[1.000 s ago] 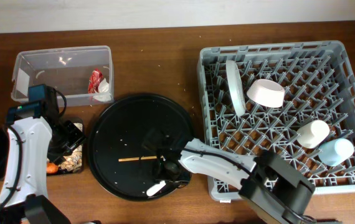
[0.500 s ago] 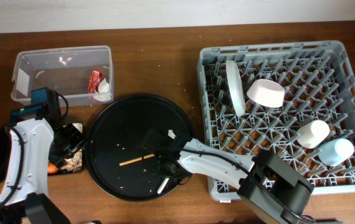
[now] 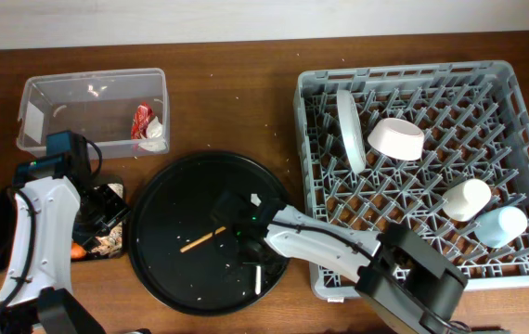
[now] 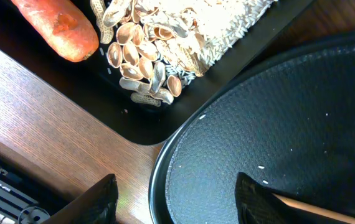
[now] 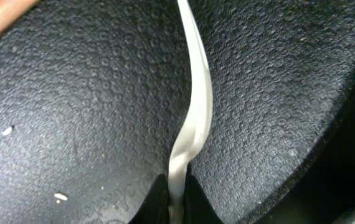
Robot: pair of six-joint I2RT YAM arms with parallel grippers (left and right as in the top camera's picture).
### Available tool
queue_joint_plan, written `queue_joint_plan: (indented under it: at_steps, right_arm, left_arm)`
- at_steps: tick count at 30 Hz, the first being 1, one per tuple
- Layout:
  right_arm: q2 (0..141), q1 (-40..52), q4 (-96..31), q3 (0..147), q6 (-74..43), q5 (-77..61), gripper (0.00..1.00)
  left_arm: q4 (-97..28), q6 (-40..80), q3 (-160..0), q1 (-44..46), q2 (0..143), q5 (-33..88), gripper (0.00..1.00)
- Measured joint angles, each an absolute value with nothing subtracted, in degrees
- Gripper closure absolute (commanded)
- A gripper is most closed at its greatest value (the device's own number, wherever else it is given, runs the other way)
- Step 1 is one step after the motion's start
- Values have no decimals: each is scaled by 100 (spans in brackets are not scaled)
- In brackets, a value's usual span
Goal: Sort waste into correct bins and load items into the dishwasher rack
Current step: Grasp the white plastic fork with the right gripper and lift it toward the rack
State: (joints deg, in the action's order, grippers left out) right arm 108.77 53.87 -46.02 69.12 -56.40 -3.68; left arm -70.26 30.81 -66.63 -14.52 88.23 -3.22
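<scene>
Right jaws tight on white plastic fork (image 5: 202,93)

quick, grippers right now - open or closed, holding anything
left gripper: open, holding nothing
right gripper: closed on the fork

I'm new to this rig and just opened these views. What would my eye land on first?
The big grey rack on the right, with a white plate standing on edge, a cream bowl and two cups in it. Next, the round black tray at centre, where the right gripper pinches a white fork near a wooden chopstick.
</scene>
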Motion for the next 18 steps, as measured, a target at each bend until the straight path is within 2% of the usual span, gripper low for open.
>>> queue_joint_plan:
  at_steps: [4, 11, 14, 18]
  right_arm:
    - [10403, 5190, -5457, 7133, -5343, -193, 96]
    - [8748, 3793, -6569, 7555, -3981, 322, 96]
    - [8606, 3194, -6871, 7559, -3225, 392, 96]
    - [8735, 3017, -6877, 7496, -2864, 388, 95]
  left_arm:
    - [-7026, 3081, -6661, -1452, 8823, -320, 40]
    - [-7026, 3081, -6659, -1452, 8823, -322, 40]
    - [-7026, 3081, -6659, -1452, 8823, -322, 40]
    - [-7026, 3081, -6659, -1452, 8823, -320, 40]
